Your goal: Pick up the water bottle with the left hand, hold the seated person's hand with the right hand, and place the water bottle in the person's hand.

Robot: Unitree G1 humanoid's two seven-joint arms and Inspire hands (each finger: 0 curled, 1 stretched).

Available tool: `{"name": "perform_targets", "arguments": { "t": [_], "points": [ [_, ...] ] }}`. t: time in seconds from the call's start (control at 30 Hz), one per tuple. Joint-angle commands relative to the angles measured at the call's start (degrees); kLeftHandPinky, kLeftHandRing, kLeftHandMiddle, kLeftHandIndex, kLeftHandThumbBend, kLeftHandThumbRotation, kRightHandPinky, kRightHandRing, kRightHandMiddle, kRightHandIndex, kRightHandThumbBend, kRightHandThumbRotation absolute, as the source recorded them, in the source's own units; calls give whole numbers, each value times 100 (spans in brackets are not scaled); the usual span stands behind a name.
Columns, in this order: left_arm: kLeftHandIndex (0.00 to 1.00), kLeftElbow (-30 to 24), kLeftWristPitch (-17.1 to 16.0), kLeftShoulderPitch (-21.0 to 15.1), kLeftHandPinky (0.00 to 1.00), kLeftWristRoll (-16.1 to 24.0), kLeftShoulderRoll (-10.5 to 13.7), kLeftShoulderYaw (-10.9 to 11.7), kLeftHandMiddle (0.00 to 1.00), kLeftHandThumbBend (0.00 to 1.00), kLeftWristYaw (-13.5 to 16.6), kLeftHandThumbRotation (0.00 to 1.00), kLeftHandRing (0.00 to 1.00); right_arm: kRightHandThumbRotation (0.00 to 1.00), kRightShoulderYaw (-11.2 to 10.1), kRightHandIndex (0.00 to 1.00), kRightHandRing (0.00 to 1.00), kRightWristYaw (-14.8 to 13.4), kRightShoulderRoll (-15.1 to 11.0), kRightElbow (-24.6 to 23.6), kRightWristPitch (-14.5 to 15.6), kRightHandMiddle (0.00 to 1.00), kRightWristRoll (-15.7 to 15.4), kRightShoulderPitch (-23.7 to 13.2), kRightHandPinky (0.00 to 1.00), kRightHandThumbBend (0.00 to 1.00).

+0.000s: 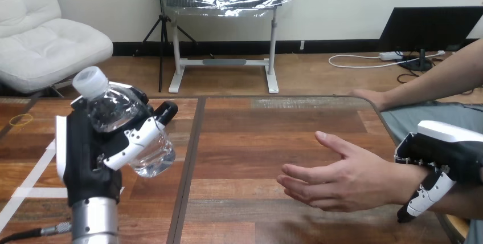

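A clear water bottle [122,125] with a white cap is lifted off the table at the left, tilted, with my left hand [94,153] shut round its body. The person's hand [336,178] reaches in from the right, thumb up and open, above the table's right half. My right hand [436,161] sits on the person's wrist at the right edge, its fingers curled round it. The bottle and the person's hand are well apart.
The wooden table [250,141] has a dark seam running down its middle. White tape strips [28,184] lie on its left part, and a yellow rubber band [21,120] rests at the far left. The person's other hand [367,97] rests on the table's far right edge.
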Motion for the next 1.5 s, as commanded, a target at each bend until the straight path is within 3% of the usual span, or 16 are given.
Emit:
{"name": "perform_targets", "arguments": {
  "t": [0.0, 0.5, 0.87, 1.37, 1.47],
  "points": [
    [35, 231, -178, -652, 23, -72, -14, -57, 32, 63, -128, 0, 28, 0, -141, 36, 26, -23, -70, -50, 80, 34, 59, -96, 18, 85],
    [35, 1030, -338, -1208, 24, -91, -48, -94, 33, 66, -340, 0, 29, 0, -64, 35, 23, -26, 4, 141, -9, 32, 73, -385, 16, 86],
    [35, 1532, -262, -1653, 25, -160, -168, -130, 34, 66, -483, 0, 30, 6, 49, 35, 23, -13, 156, 338, -159, 32, 87, -628, 16, 87],
    [36, 2271, -241, -2273, 27, -67, -392, -243, 36, 64, -454, 0, 32, 7, 279, 34, 22, 23, 406, 378, -147, 30, 2, -969, 15, 88],
    [37, 2464, -296, -2405, 28, -58, -432, -255, 37, 65, -452, 0, 33, 9, 315, 34, 22, -43, 449, 448, -302, 30, 18, -1037, 15, 88]
  ]
}}
